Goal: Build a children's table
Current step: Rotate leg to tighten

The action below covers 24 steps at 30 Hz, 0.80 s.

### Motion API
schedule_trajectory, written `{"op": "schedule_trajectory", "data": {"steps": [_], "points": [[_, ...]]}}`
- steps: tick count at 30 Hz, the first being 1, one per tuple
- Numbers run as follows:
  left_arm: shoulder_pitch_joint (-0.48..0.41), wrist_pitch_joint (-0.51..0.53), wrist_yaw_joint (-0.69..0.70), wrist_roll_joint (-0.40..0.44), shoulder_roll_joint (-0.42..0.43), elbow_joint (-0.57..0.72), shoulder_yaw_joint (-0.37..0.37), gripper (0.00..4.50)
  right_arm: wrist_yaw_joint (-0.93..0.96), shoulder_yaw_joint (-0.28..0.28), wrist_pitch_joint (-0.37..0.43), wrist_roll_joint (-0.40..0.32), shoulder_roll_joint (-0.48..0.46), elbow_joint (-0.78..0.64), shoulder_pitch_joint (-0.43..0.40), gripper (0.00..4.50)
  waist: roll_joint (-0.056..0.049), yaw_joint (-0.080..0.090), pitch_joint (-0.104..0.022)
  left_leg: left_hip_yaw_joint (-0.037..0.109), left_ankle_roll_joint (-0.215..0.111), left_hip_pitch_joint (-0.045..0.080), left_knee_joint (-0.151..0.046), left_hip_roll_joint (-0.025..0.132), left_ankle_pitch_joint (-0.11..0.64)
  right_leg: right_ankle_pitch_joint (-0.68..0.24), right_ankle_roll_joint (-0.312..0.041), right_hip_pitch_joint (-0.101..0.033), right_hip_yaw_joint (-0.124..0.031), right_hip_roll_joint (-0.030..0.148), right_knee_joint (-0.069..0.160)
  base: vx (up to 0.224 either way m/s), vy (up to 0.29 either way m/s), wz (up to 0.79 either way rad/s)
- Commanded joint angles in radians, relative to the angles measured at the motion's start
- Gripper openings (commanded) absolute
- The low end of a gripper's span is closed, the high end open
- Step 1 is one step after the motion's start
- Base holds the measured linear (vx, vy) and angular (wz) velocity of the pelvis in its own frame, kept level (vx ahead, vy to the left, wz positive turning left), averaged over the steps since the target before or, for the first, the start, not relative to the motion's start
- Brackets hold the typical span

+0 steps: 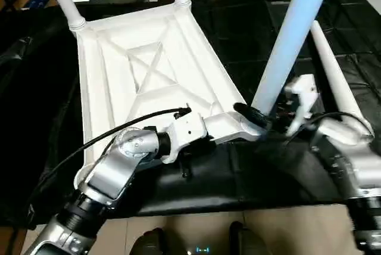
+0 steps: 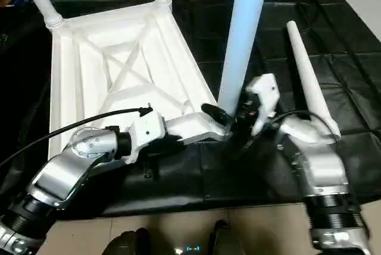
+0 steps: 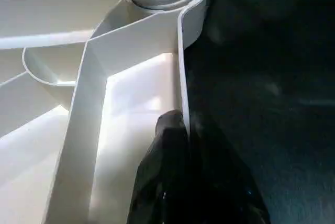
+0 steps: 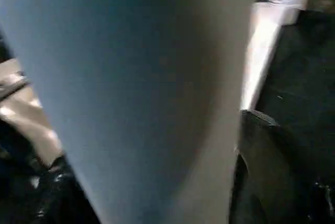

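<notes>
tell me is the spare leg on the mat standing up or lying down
Lying down. The loose leg lies flat on the black mat, to the right of the upside-down table top; three other legs stand upright in its corner sockets.

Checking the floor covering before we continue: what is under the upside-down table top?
Black quilted matting lies under the table top and spreads out around it. The top covers whatever is directly beneath it.

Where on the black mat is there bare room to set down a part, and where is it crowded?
Bare: black mat right of the loose leg. Crowded: the table top's near right corner, where the left tool, right tool and upright leg meet.
</notes>
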<state>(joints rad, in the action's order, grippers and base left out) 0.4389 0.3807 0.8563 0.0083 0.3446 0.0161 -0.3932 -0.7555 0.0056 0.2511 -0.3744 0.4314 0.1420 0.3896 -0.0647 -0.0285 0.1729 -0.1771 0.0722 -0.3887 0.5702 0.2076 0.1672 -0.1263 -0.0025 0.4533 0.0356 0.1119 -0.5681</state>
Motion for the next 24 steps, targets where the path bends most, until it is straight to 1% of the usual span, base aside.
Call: {"op": "schedule_trajectory", "data": {"steps": [1,2,3,4,5,6,7,8,9,10,11,12,13,14,15,16,18,19,20,21,22,23,24], "points": [[-0.009,0.015,-0.001,-0.003,-0.009,0.01,-0.027,0.0,0.078,-0.008,0.016,0.04,-0.011,0.033,0.003,3.06,0.015,0.001,-0.084,-0.016,-0.117,0.013,-0.054,-0.004,0.121,-0.169,-0.27,-0.07,-0.013,0.0,0.041,0.0,0.0,0.0],[-0.004,0.023,-0.009,0.001,-0.016,0.008,-0.028,0.0,0.115,-0.013,0.021,0.049,-0.027,0.041,0.006,3.06,0.013,0.002,-0.082,-0.015,-0.109,0.011,-0.055,-0.005,0.13,-0.181,-0.263,-0.071,-0.013,0.001,0.041,0.0,0.0,0.0],[0.005,0.042,-0.032,0.013,-0.032,0.001,-0.031,0.0,0.185,-0.022,0.026,0.069,-0.055,0.065,0.016,2.96,0.013,0.003,-0.083,-0.015,-0.105,0.011,-0.055,-0.006,0.134,-0.186,-0.259,-0.07,-0.012,0.0,0.042,0.0,0.0,0.0],[0.007,0.047,-0.037,0.015,-0.036,-0.001,-0.032,0.0,0.2,-0.024,0.027,0.074,-0.062,0.07,0.019,2.86,0.014,0.006,-0.081,-0.016,-0.1,0.009,-0.055,-0.006,0.137,-0.192,-0.257,-0.07,-0.013,0.0,0.043,0.0,0.0,0.0],[0.02,0.074,-0.077,0.037,-0.061,-0.014,-0.037,0.0,0.305,-0.04,0.031,0.108,-0.099,0.104,0.034,2.77,0.015,0.01,-0.08,-0.016,-0.086,0.008,-0.057,-0.009,0.157,-0.227,-0.245,-0.07,-0.012,0.0,0.046,0.0,0.0,0.0],[0.033,0.122,-0.137,0.06,-0.097,-0.032,-0.032,0.0,0.419,-0.06,0.027,0.143,-0.129,0.14,0.05,2.77,0.014,0.013,-0.079,-0.016,-0.071,0.01,-0.057,-0.01,0.175,-0.257,-0.235,-0.066,-0.012,0.0,0.05,0.0,0.0,0.0],[0.043,0.159,-0.19,0.077,-0.128,-0.048,-0.024,0.0,0.512,-0.079,0.023,0.17,-0.153,0.167,0.063,2.7,0.016,0.016,-0.078,-0.017,-0.06,0.01,-0.057,-0.009,0.179,-0.271,-0.231,-0.065,-0.014,0.001,0.051,0.0,0.0,0.0],[0.056,0.192,-0.256,0.092,-0.17,-0.072,-0.009,0.0,0.604,-0.104,0.011,0.186,-0.183,0.199,0.077,2.55,0.014,0.022,-0.077,-0.017,-0.033,0.013,-0.058,-0.014,0.207,-0.34,-0.206,-0.061,-0.012,-0.001,0.059,0.0,0.0,0.0],[0.065,0.21,-0.297,0.099,-0.196,-0.087,0.002,0.0,0.655,-0.119,0.003,0.191,-0.201,0.217,0.086,2.47,0.014,0.021,-0.077,-0.018,-0.028,0.015,-0.057,-0.014,0.216,-0.354,-0.2,-0.057,-0.012,-0.002,0.062,0.0,0.0,0.0],[0.065,0.21,-0.297,0.099,-0.196,-0.087,0.002,0.0,0.655,-0.119,0.003,0.191,-0.201,0.217,0.086,2.42,0.017,0.022,-0.077,-0.014,-0.027,0.009,-0.06,-0.016,0.225,-0.362,-0.186,-0.064,-0.009,-0.002,0.062,0.0,0.0,0.0],[0.087,0.226,-0.34,0.106,-0.249,-0.121,0.001,0.0,0.79,-0.163,-0.053,0.187,-0.258,0.285,0.119,2.38,0.016,0.023,-0.076,-0.012,-0.027,0.004,-0.061,-0.016,0.226,-0.362,-0.177,-0.066,-0.009,-0.001,0.061,0.0,0.0,0.0],[0.095,0.226,-0.349,0.107,-0.265,-0.132,-0.002,0.0,0.836,-0.177,-0.074,0.186,-0.278,0.311,0.132,2.38,0.013,0.026,-0.077,-0.014,-0.023,0.006,-0.06,-0.017,0.229,-0.363,-0.167,-0.058,-0.008,-0.003,0.064,0.0,0.0,0.0],[0.095,0.225,-0.349,0.107,-0.266,-0.133,-0.002,0.0,0.84,-0.177,-0.076,0.186,-0.279,0.313,0.133,2.28,0.014,0.027,-0.08,-0.014,-0.023,0.009,-0.059,-0.019,0.237,-0.349,-0.164,-0.058,-0.006,-0.005,0.063,0.0,0.0,0.0],[0.107,0.22,-0.354,0.107,-0.283,-0.148,-0.007,0.0,0.889,-0.187,-0.105,0.188,-0.3,0.351,0.154,2.21,0.014,0.028,-0.077,-0.013,-0.025,0.006,-0.061,-0.02,0.245,-0.342,-0.161,-0.058,-0.005,-0.006,0.064,0.0,0.0,0.0],[0.116,0.211,-0.357,0.107,-0.293,-0.159,-0.009,0.0,0.916,-0.192,-0.133,0.19,-0.314,0.382,0.174,2.17,0.013,0.028,-0.078,-0.012,-0.025,0.006,-0.061,-0.02,0.251,-0.339,-0.16,-0.058,-0.004,-0.006,0.063,0.0,0.0,0.0],[0.122,0.204,-0.357,0.108,-0.296,-0.165,-0.009,0.0,0.927,-0.194,-0.152,0.189,-0.321,0.4,0.188,2.16,0.017,0.029,-0.078,-0.012,-0.028,0.005,-0.061,-0.021,0.258,-0.337,-0.156,-0.058,-0.003,-0.007,0.063,0.0,0.0,0.0],[0.127,0.195,-0.356,0.111,-0.291,-0.167,-0.009,0.0,0.903,-0.195,-0.164,0.178,-0.329,0.415,0.203,2.14,0.016,0.03,-0.078,-0.01,-0.034,0.003,-0.062,-0.02,0.262,-0.321,-0.156,-0.061,-0.001,-0.006,0.061,0.0,0.0,0.0],[0.13,0.179,-0.349,0.12,-0.269,-0.17,-0.003,0.0,0.808,-0.19,-0.191,0.15,-0.331,0.425,0.222,2.12,0.019,0.032,-0.079,-0.01,-0.043,0.002,-0.061,-0.02,0.267,-0.312,-0.158,-0.062,-0.001,-0.006,0.061,0.0,0.0,0.0],[0.129,0.149,-0.335,0.127,-0.247,-0.172,-0.007,0.0,0.726,-0.173,-0.202,0.139,-0.323,0.414,0.223,2.12,0.021,0.035,-0.079,-0.009,-0.049,-0.002,-0.061,-0.019,0.248,-0.286,-0.166,-0.066,-0.001,-0.005,0.057,0.0,0.0,0.0],[0.127,0.129,-0.325,0.131,-0.233,-0.172,-0.011,0.0,0.675,-0.16,-0.208,0.132,-0.317,0.404,0.222,2.12,0.02,0.035,-0.079,-0.008,-0.056,-0.003,-0.061,-0.019,0.248,-0.276,-0.172,-0.067,0.0,-0.006,0.056,0.0,0.0,0.0],[0.121,0.121,-0.315,0.128,-0.213,-0.17,-0.004,0.0,0.562,-0.113,-0.208,0.137,-0.282,0.352,0.2,2.12,0.023,0.037,-0.08,-0.009,-0.068,-0.002,-0.059,-0.018,0.238,-0.245,-0.186,-0.068,-0.001,-0.006,0.055,0.0,0.0,0.0],[0.118,0.12,-0.313,0.126,-0.205,-0.169,0.0,0.0,0.515,-0.09,-0.214,0.14,-0.267,0.332,0.19,2.12,0.024,0.036,-0.081,-0.009,-0.077,-0.001,-0.058,-0.017,0.229,-0.224,-0.195,-0.07,-0.002,-0.006,0.053,0.0,0.0,0.0],[0.113,0.099,-0.301,0.118,-0.188,-0.169,0.005,0.0,0.432,-0.051,-0.235,0.142,-0.23,0.289,0.164,2.46,0.023,0.031,-0.082,-0.012,-0.096,0.003,-0.054,-0.014,0.201,-0.181,-0.216,-0.068,-0.005,-0.005,0.05,0.0,0.0,0.0]]}}
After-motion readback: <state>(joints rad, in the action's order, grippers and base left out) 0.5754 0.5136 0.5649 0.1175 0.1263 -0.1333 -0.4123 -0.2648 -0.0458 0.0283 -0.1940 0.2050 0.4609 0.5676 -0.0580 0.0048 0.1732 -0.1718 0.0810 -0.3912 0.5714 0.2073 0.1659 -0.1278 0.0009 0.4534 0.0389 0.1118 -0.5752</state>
